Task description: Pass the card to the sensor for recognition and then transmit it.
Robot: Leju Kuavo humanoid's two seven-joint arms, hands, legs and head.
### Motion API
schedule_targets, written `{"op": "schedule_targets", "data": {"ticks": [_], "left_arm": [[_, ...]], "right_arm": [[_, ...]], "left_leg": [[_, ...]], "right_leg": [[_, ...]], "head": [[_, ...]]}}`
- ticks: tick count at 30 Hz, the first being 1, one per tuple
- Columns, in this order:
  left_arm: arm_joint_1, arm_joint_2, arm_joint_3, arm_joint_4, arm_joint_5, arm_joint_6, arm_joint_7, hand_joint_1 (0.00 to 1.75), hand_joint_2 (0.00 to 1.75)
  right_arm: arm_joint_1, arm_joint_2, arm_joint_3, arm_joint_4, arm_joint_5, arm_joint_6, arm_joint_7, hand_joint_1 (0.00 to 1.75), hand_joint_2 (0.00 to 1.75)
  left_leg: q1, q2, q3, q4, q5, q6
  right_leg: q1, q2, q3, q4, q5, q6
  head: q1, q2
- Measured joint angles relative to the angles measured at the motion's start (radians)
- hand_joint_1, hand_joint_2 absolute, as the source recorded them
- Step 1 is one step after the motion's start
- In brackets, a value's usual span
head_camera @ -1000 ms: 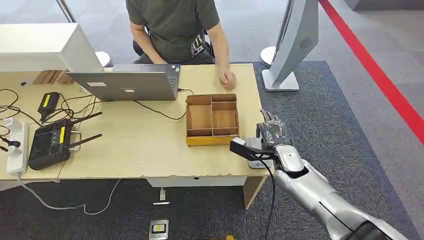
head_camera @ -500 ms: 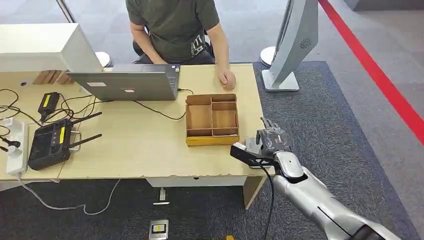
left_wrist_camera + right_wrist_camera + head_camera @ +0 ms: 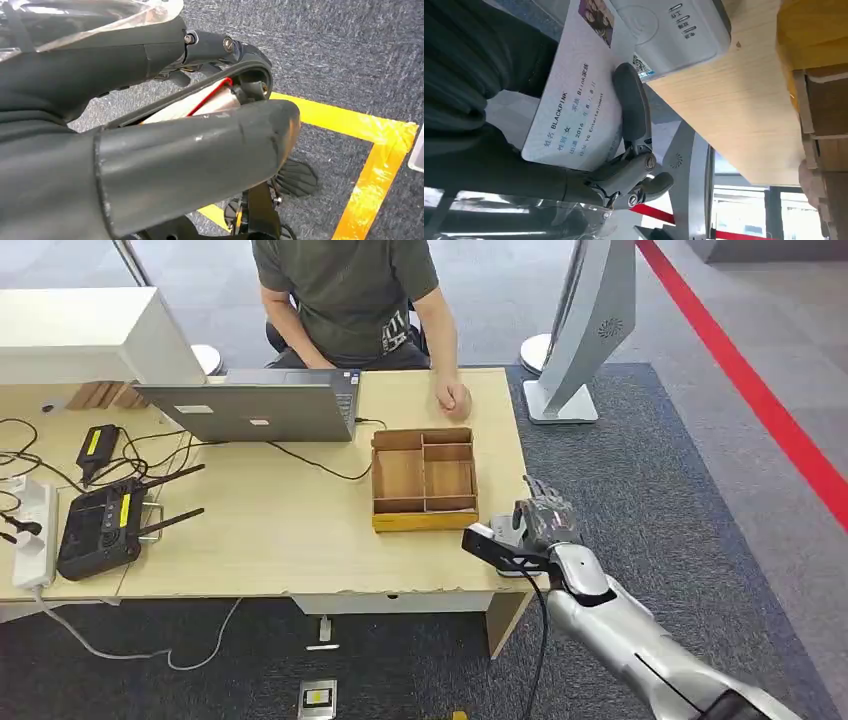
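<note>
I'm holding the white printed card [image 3: 574, 105] in my right hand [image 3: 545, 520], fingers pinching it, just over the pale grey card sensor [image 3: 669, 30] at the lower right corner of the wooden surface [image 3: 300, 530]. I'm thinking keep it flat over the reader's symbol and don't rush it.

We see a smooth, matt pale wood-look table [image 3: 300, 530] carrying a compartmented tray [image 3: 424, 480] of brown, matt cardboard-like board, beside a sensor [image 3: 674, 30] in smooth, slightly glossy white plastic. The card [image 3: 574, 100] looks like smooth white plastic with printed text, held against dark matt fingers [image 3: 631, 107] of the right hand [image 3: 543, 520], whose arm is brushed silver metal. The floor [image 3: 650, 470] is rough grey carpet.
</note>
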Motion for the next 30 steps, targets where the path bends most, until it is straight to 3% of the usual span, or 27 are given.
{"op": "schedule_targets", "data": {"ticks": [11,15,22,30], "left_arm": [[0.001,0.006,0.000,0.000,0.005,-0.001,0.002,0.00,0.00],[-0.001,0.008,0.000,0.000,0.025,-0.010,-0.003,0.00,0.00],[-0.002,0.006,0.003,0.000,0.069,-0.006,-0.007,0.00,0.00],[-0.006,0.000,0.010,0.000,0.077,-0.003,-0.008,0.00,0.00]], "right_arm": [[-0.005,0.000,0.007,0.009,-0.001,-0.007,-0.001,1.75,1.75],[-0.023,-0.010,0.017,-0.005,0.086,-0.019,0.038,1.75,1.75],[-0.118,-0.049,0.021,-0.204,0.225,0.220,0.129,1.75,1.75],[-0.203,-0.066,0.028,-0.377,0.274,0.309,0.140,1.75,1.75]], "left_leg": [[0.000,0.000,0.001,0.000,0.000,0.000],[0.000,0.000,0.000,0.000,0.000,0.000],[0.000,0.001,0.000,0.000,0.000,0.000],[0.000,0.001,0.000,0.000,0.000,0.000]], "right_leg": [[0.000,0.000,0.001,0.000,0.000,0.000],[0.000,0.000,0.002,0.000,0.001,0.000],[0.000,0.001,0.000,0.000,0.001,0.000],[0.000,0.001,0.000,0.000,0.001,0.000]], "head": [[0.000,0.000],[0.000,0.000],[0.000,0.000],[0.000,0.000]]}}
